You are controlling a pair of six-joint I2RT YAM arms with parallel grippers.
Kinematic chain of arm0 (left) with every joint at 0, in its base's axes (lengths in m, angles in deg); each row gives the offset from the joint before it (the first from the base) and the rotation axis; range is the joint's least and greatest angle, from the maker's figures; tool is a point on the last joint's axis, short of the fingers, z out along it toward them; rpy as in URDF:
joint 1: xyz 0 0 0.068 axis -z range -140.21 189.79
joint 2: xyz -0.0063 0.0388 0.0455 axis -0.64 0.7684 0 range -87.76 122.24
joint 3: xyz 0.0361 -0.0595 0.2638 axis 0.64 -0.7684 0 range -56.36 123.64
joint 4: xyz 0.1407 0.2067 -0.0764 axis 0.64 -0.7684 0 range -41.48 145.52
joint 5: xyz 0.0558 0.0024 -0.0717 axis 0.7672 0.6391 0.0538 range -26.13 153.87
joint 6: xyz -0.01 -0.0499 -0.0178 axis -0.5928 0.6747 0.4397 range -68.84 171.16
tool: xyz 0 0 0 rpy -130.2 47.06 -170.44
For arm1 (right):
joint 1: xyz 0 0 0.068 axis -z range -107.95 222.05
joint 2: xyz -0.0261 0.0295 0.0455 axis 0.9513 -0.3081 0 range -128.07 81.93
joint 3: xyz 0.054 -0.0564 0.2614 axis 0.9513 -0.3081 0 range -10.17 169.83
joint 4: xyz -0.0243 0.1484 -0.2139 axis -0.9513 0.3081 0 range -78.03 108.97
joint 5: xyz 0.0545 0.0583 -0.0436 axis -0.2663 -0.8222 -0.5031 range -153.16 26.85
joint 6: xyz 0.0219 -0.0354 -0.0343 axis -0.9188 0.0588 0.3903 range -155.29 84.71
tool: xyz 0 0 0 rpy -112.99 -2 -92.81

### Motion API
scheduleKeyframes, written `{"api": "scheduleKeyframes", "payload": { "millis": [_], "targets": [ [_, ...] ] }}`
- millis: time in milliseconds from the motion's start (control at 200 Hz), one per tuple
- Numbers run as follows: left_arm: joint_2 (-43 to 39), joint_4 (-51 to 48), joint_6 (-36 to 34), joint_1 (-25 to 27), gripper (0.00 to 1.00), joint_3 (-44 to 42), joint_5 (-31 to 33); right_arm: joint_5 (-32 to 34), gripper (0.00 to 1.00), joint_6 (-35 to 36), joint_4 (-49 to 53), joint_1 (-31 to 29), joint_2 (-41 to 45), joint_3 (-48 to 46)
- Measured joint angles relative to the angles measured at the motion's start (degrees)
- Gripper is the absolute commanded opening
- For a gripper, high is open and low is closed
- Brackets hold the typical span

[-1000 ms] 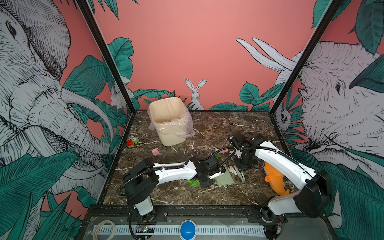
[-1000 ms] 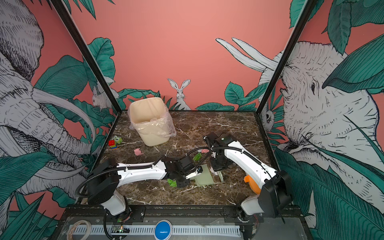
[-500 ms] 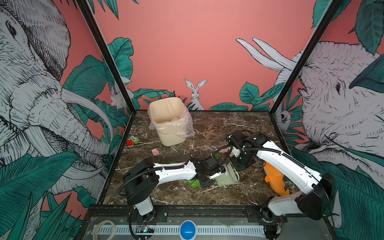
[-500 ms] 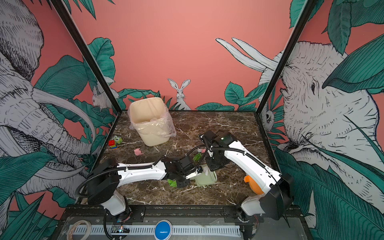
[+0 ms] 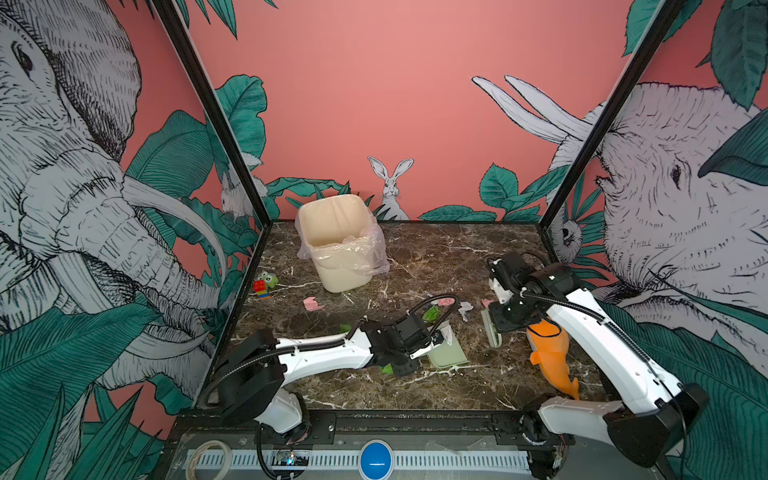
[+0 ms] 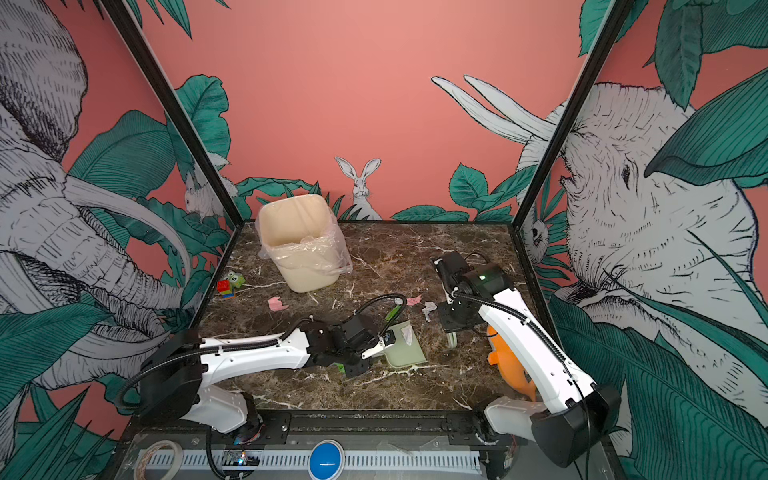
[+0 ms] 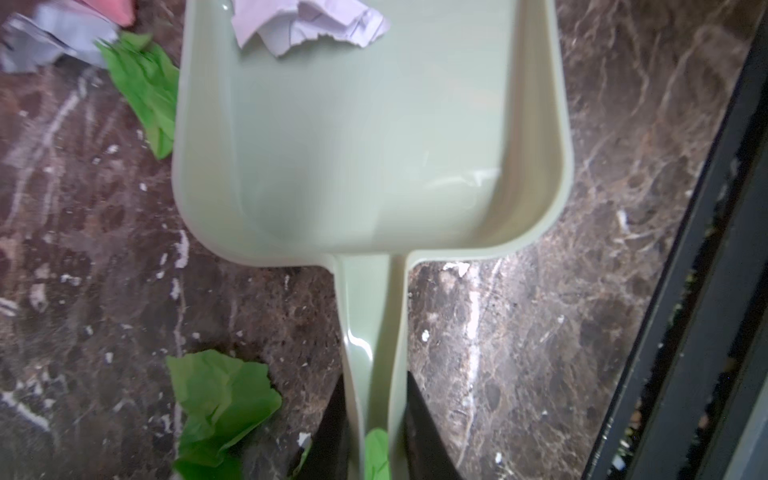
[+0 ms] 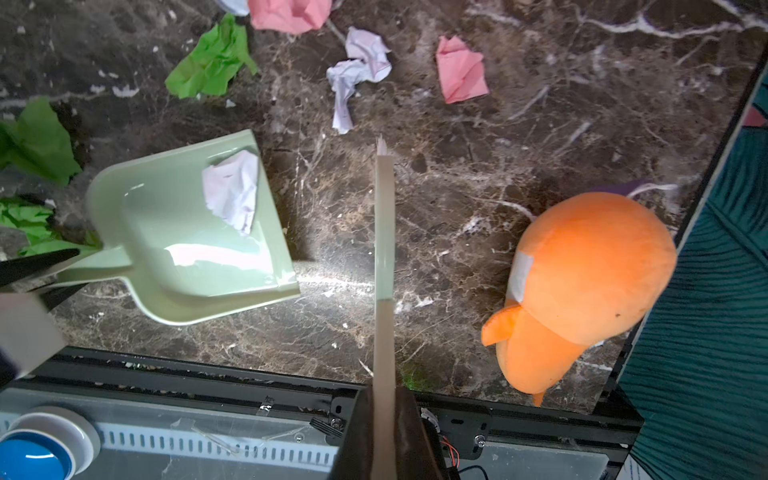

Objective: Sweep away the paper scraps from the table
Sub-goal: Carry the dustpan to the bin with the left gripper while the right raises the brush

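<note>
1. Left gripper [image 7: 375,419] is clamped on the dustpan [image 8: 187,249] handle. The pan is at about 5 o'clock from the centre of the table [image 5: 415,386].
2. Right gripper [image 8: 384,415] is closed tight on the brush [image 8: 384,228], which is at the pan's 3 o'clock and not touching it.
3. One white scrap [image 8: 230,191] lies inside the pan.
4. Other paper scraps [image 8: 359,66], green, pink and white, lie loose on the marble, mostly at the pan's 11 to 1 o'clock.
</note>
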Motion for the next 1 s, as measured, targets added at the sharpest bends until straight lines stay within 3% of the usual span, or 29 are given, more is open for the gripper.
{"api": "scheduleKeyframes", "payload": {
  "millis": [435,695,1000],
  "targets": [
    [-12.66,0.11,2.71,-0.04,0.00,0.79,9.81,-1.25,0.00,1.55,-1.18,3.39,1.07,0.55],
    [-15.21,-7.43,6.38,-1.64,0.00,8.44,13.31,-4.00,0.00,2.40,-3.08,3.39,-0.44,3.08],
    [-16.28,-21.84,14.38,-8.76,0.00,22.56,16.41,-6.56,0.00,4.09,-3.63,3.39,-1.68,3.37]
  ]
}}
